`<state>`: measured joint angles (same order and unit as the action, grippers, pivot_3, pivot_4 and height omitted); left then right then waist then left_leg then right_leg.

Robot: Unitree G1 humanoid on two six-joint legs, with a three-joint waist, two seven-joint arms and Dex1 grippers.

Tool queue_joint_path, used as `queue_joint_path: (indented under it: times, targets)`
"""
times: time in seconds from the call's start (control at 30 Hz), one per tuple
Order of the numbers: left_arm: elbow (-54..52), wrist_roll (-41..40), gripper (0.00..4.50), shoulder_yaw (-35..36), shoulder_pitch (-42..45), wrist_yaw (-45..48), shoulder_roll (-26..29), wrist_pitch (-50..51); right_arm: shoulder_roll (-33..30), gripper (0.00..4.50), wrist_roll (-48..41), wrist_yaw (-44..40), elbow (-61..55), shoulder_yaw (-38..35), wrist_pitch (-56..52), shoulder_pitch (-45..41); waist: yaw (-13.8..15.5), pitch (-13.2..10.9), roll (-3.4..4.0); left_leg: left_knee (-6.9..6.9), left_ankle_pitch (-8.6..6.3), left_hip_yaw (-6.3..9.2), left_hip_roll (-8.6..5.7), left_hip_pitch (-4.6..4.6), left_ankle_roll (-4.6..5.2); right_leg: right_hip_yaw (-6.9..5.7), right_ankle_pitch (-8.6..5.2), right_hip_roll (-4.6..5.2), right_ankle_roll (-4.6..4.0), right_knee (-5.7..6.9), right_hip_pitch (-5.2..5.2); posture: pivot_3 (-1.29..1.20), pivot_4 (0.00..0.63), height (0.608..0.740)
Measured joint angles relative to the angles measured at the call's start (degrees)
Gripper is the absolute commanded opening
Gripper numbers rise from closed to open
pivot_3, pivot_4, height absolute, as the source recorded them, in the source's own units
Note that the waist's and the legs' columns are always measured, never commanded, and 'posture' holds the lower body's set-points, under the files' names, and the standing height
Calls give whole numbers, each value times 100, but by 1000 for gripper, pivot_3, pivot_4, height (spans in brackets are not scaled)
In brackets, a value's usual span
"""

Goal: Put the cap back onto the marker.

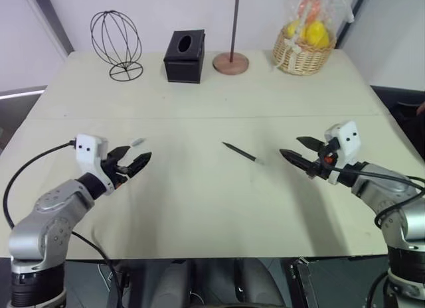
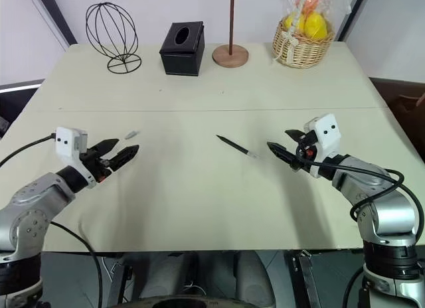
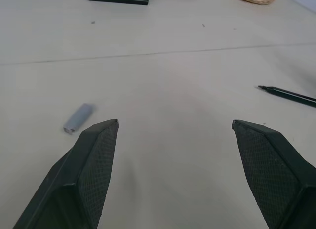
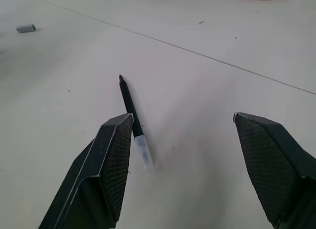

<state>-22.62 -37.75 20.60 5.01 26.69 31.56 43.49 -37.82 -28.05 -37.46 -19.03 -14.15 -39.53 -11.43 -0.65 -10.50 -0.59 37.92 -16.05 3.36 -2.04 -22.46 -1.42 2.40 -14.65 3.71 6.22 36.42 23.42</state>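
A wide, pale cream table (image 1: pixel 199 208) carries a thin black marker (image 1: pixel 240 152) near its middle and a tiny pale grey cap (image 1: pixel 137 141) lying apart toward the left. Along the far edge stand a black wire globe-shaped stand (image 1: pixel 117 44), a black tissue box (image 1: pixel 184 56), a round wooden base with an upright pole (image 1: pixel 231 62), and a woven wicker basket (image 1: pixel 303 58).

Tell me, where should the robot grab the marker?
Probably around the middle of the marker's black stick, coming down from above with the open right gripper, the nearer one. It lies flat on the table, so fingers should close across its thin width, leaving the end clear for the cap.
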Motion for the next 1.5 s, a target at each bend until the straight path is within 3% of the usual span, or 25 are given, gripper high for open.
queue_joint_path:
  times: [1.37, 1.5]
  targets:
    - [223, 32, 3850, -161, 144, 203, 146, -207, 71, 3344, 319, 268, 34, 141, 529, 27, -1, 0, 0, -2, -1, 0, 0, -2, 1, 0, 1, 2, 0, -4, 0, 0, 150, 740]
    - [247, 229, 3850, -347, 181, 455, 499, -288, 59, 3344, 402, 342, 154, 151, 630, -336, -17, -1, 2, -2, -1, -3, 0, -1, 1, 0, 0, 0, -1, -4, 2, 0, 150, 740]
